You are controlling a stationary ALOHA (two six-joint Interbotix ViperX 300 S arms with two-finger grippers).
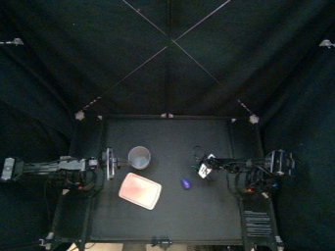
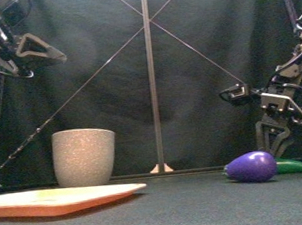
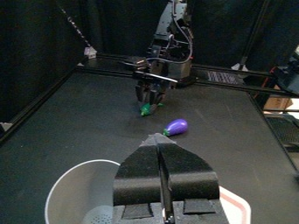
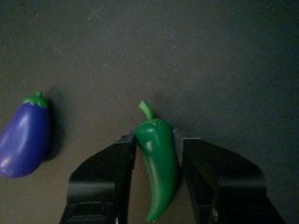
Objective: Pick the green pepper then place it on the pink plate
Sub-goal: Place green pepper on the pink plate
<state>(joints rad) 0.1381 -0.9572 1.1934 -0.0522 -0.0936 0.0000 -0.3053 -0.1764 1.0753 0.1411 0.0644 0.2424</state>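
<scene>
The green pepper [image 4: 156, 166] lies flat on the table, between the two jaws of my right gripper [image 4: 160, 145], which is open and straddles it. In the front view the pepper [image 2: 299, 166] rests on the table at the far right, under the right gripper [image 2: 277, 122]. The pink plate [image 1: 140, 191] lies left of centre near the front, and shows as a flat tray [image 2: 62, 199] in the front view. My left gripper [image 3: 163, 175] is shut on nothing and rests at the left [image 1: 94, 165], by the cup.
A purple eggplant toy [image 1: 186, 183] lies between the plate and the pepper, close beside the pepper [image 4: 26, 140]. A tall grey speckled cup [image 2: 84, 156] stands behind the plate.
</scene>
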